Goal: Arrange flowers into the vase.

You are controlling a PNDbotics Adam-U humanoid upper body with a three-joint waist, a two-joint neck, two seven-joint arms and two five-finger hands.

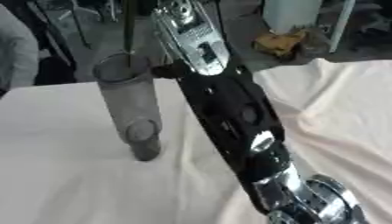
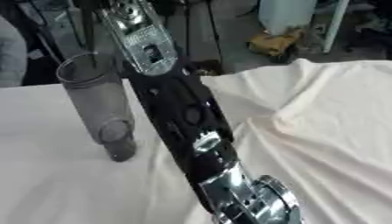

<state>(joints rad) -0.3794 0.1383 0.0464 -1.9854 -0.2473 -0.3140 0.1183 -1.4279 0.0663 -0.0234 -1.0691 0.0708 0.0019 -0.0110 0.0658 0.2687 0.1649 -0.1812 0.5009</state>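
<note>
A tall clear glass vase (image 1: 130, 103) stands on the white cloth (image 1: 61, 175), left of centre. A thin dark stem (image 1: 128, 30) comes down from the top edge into the vase's mouth; no bloom shows. My right arm (image 1: 229, 118) runs from the lower right corner up past the vase's right side. Its silver wrist and the back of my right hand (image 1: 187, 30) are above and just right of the vase's rim. The rest of the hand is cut off by the top edge. I cannot see whether it holds the stem. My left hand is out of sight.
The cloth lies in folds (image 2: 306, 118) on the right half of the table. Beyond the far edge are a yellow object (image 1: 279, 41), a pale container (image 1: 291, 13) and dark frames. A grey shape (image 1: 15, 52) shows at the left edge.
</note>
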